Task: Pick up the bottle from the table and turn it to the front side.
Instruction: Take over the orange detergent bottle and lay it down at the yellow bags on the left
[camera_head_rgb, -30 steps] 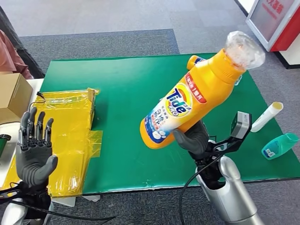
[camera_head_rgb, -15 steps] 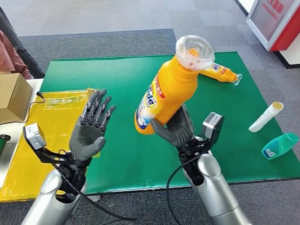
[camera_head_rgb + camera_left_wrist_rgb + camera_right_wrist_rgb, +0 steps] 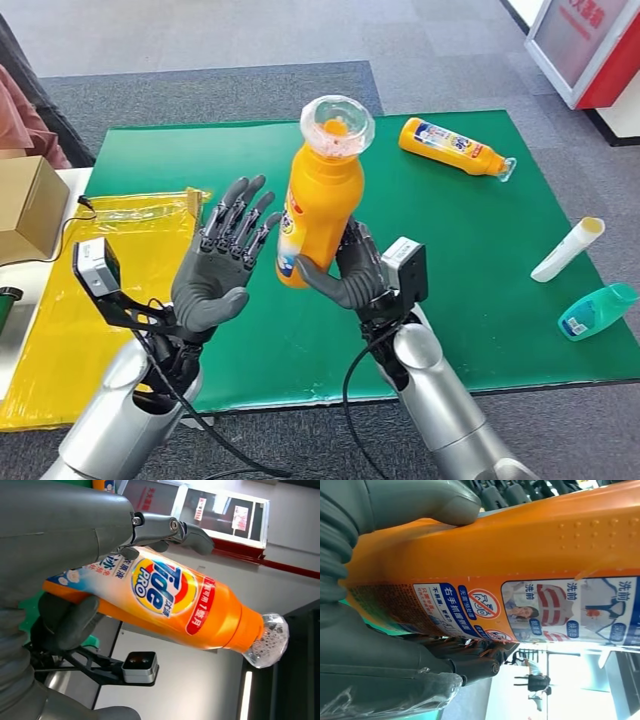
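Up close, orange Tide bottle (image 3: 322, 195), clear cap, gripped by right hand (image 3: 353, 272) fingers, left hand (image 3: 215, 270) fingers spread

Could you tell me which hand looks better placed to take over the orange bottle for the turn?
Probably the left hand: it is open, palm facing the orange bottle, fingers beside it. The right hand already grips its base.

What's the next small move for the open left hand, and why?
Probably bring the left hand in against the orange Tide detergent bottle. The right hand grips the bottle low, near its base, clear cap up, above the green table mat. The left hand's fingers are spread just beside it, and the front label faces that hand, so a second grip would let it turn.
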Available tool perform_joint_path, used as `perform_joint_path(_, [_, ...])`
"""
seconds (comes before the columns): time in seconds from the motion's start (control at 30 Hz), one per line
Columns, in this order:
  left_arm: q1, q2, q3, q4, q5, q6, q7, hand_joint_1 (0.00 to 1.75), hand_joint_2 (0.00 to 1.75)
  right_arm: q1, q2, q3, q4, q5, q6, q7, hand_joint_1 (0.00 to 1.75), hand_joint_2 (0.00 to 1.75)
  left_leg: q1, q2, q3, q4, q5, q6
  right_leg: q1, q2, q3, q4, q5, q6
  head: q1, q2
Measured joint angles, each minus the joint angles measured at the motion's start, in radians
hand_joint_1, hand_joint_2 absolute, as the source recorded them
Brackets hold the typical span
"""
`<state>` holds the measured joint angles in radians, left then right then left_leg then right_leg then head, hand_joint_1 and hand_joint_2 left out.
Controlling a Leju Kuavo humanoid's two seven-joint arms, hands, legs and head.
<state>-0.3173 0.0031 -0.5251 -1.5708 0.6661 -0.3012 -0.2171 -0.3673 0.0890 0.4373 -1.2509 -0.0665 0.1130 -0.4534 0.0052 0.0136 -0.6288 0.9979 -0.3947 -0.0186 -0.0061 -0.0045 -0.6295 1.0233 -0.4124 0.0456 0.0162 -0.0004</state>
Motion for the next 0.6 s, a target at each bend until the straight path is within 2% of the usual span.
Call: perform_joint_path(0.6, [-0.013,-0.016,-0.007,0.008,-0.069,0.128,-0.037,0.0,1.75,0.02,0.013,0.076,0.037,0.069,-0.031,-0.027,1.75,1.75,0.0,0.0,0.0,0.0,0.0,0.0,0.0,0.0,0.0,0.0,0.0,0.0,0.0,0.0])
